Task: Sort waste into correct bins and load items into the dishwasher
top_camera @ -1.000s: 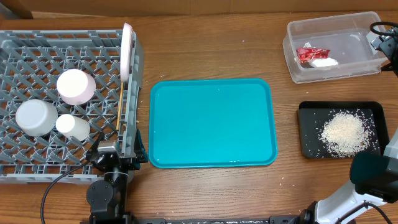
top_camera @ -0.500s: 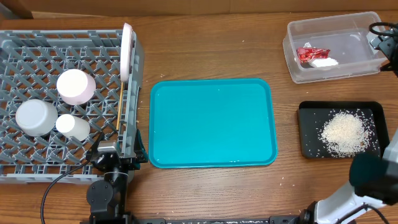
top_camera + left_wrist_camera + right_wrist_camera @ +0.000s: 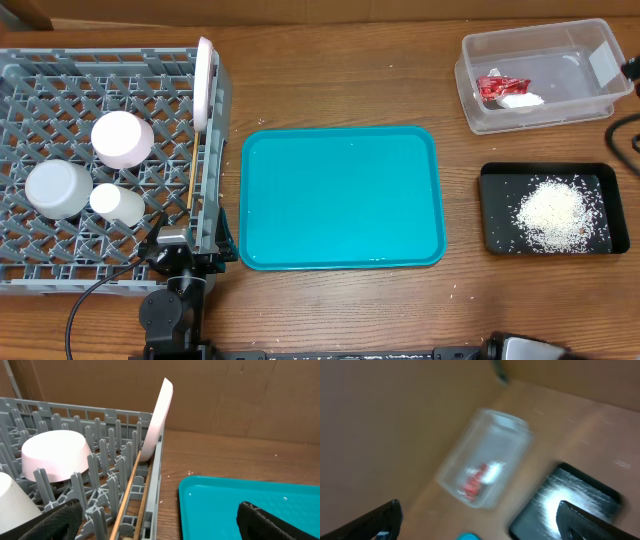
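The grey dishwasher rack (image 3: 60, 260) at the left holds a large white plate (image 3: 205, 80) on edge, an upturned white dish (image 3: 122, 138), a pale grey bowl (image 3: 58, 188), a white cup (image 3: 117, 203) and wooden chopsticks (image 3: 192, 185). My left gripper (image 3: 162, 530) hangs open at the rack's near right corner, with the chopsticks (image 3: 131, 490) below it. The clear bin (image 3: 540, 75) holds the red wrapper (image 3: 497, 87) and the tissue (image 3: 520, 100). Rice crumbs (image 3: 550, 212) lie in the black tray (image 3: 600, 180). My right gripper (image 3: 485, 527) is open and empty, high up, to the right of the tub (image 3: 487, 462).
A bare teal serving tray (image 3: 340, 197) lies mid-table between the rack and the bins. Cardboard walls stand behind the table. The right wrist view is blurred. A few stray crumbs dot the wood near the teal tray's front edge.
The right arm has lifted away from the table's right edge and mostly left the overhead view. The left arm and all objects stay put.
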Motion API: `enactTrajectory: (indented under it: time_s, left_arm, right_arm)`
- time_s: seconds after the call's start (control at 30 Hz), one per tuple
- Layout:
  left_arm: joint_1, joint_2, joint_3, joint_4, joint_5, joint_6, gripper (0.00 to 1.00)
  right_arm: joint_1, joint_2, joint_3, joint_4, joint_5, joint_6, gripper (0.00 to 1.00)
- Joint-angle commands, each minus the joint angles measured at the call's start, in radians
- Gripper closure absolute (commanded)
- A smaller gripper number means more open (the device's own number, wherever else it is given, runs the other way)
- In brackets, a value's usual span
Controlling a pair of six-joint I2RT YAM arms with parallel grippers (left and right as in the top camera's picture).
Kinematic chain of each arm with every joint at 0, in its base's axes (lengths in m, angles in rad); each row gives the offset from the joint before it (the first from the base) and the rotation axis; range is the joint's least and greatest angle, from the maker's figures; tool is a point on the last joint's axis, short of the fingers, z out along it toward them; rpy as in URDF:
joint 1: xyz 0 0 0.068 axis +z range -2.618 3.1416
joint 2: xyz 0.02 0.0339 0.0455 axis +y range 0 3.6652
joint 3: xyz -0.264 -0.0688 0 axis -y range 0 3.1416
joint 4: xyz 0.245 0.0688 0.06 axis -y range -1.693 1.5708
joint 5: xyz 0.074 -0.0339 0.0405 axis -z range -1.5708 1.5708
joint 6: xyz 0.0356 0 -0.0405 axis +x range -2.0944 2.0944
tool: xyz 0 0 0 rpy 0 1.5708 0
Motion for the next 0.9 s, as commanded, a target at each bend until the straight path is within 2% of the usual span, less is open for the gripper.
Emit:
enactTrajectory:
  time_s: [0.0, 0.2, 0.3, 0.33, 0.43, 0.5, 0.6, 0.67, 0.87]
  left_arm:
    - [0.006, -0.013, -0.004, -0.002, -0.014, -0.021, 0.00]
    - [0.006, -0.013, -0.004, -0.002, -0.014, -0.021, 0.00]
    - [0.006, -0.013, -0.004, -0.002, -0.014, -0.021, 0.00]
    - [0.006, -0.013, -0.004, -0.002, -0.014, -0.021, 0.00]
    - [0.006, -0.013, -0.004, -0.002, -0.014, -0.021, 0.00]
    - [0.006, -0.013, -0.004, -0.002, -0.014, -0.021, 0.00]
    - [0.006, -0.013, -0.004, -0.002, -0.014, -0.021, 0.00]
    - [0.006, -0.013, -0.004, -0.002, -0.014, -0.021, 0.00]
    - [0.006, -0.013, -0.004, -0.002, -0.014, -0.021, 0.00]
  right_arm:
    - [0.058, -0.144, -0.183, 0.167, -0.055, -0.024, 0.00]
    - [0.118, -0.430, -0.726, 0.517, -0.084, -0.061, 0.00]
    - [0.145, -0.607, -1.092, 0.712, -0.121, -0.061, 0.00]
    - [0.149, -0.623, -1.126, 0.731, -0.124, -0.061, 0.00]
    - [0.174, -0.764, -1.412, 0.918, -0.134, -0.068, 0.00]
    - [0.181, -0.861, -1.589, 1.050, -0.206, -0.150, 0.00]
    - [0.181, -0.985, -1.798, 1.209, -0.304, -0.244, 0.00]
    - [0.181, -1.067, -1.920, 1.295, -0.309, -0.244, 0.00]
    - [0.181, -1.254, -2.126, 1.405, -0.317, -0.244, 0.00]
